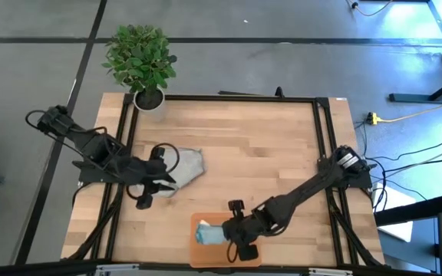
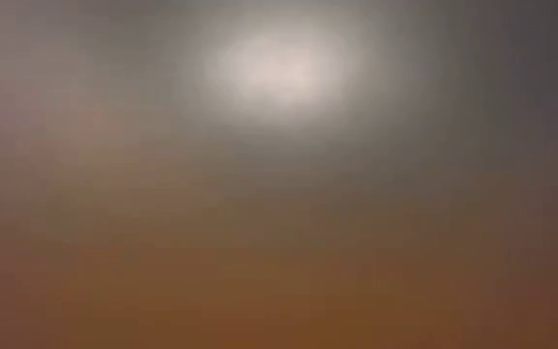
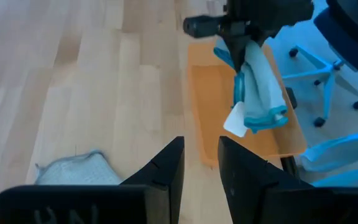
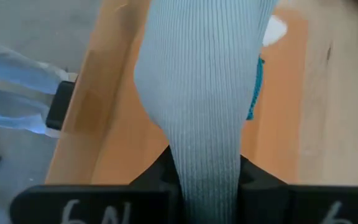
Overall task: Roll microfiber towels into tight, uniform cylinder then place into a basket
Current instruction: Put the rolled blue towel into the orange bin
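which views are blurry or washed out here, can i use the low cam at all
Low view: no, a total brown-grey blur with one pale glare patch. Right wrist view: blue towel soft, filling the frame. High view: sharp, with blue light at the right edge. Left wrist view: clear enough.

Both arms are matte black, built of jointed tubular links with looping black cables. The left gripper (image 3: 200,168) has flat, angular black fingers; the right gripper (image 4: 207,177) bears pale handwritten markings.

- Teal towel (image 1: 208,232): bunched, hanging over the tray, pinched at one end.
- Grey towel (image 1: 188,165): crumpled flat on bare wood.
- Orange tray (image 1: 198,255): shallow, at the near edge.
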Controlling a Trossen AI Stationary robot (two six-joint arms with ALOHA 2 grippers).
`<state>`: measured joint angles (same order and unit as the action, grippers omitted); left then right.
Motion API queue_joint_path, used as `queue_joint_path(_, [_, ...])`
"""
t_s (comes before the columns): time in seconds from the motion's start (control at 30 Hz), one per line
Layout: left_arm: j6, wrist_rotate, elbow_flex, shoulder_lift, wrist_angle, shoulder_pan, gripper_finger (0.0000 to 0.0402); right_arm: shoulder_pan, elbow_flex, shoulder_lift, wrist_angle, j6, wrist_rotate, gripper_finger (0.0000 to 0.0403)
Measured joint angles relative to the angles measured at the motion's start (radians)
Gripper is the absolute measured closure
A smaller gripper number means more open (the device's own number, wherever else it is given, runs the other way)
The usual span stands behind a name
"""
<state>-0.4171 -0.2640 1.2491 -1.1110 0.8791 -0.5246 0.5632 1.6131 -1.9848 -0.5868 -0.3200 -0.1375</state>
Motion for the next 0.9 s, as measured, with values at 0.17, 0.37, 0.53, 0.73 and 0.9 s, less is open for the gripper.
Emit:
queue_joint_path(0.17, [0.000, -0.019, 0.000, 0.000, 0.001, -0.035, 0.0312, -0.001, 0.000, -0.060, 0.038, -0.070, -0.005, 0.0360])
queue_joint_path(0.37, [0.005, -0.020, 0.000, 0.000, 0.002, -0.049, 0.0312, -0.003, -0.001, -0.155, 0.076, -0.068, -0.004, 0.0360])
queue_joint_path(0.53, [0.007, -0.020, 0.000, 0.000, 0.002, -0.049, 0.0312, -0.003, -0.002, -0.204, 0.075, -0.057, -0.042, 0.0360])
queue_joint_path(0.73, [0.007, -0.020, 0.000, 0.000, 0.002, -0.049, 0.0312, -0.010, -0.002, -0.197, 0.071, -0.012, -0.116, 0.0360])
queue_joint_path(0.9, [0.006, -0.019, 0.000, 0.000, 0.001, -0.049, 0.0312, -0.014, -0.002, -0.198, 0.069, -0.012, -0.143, 0.0360])
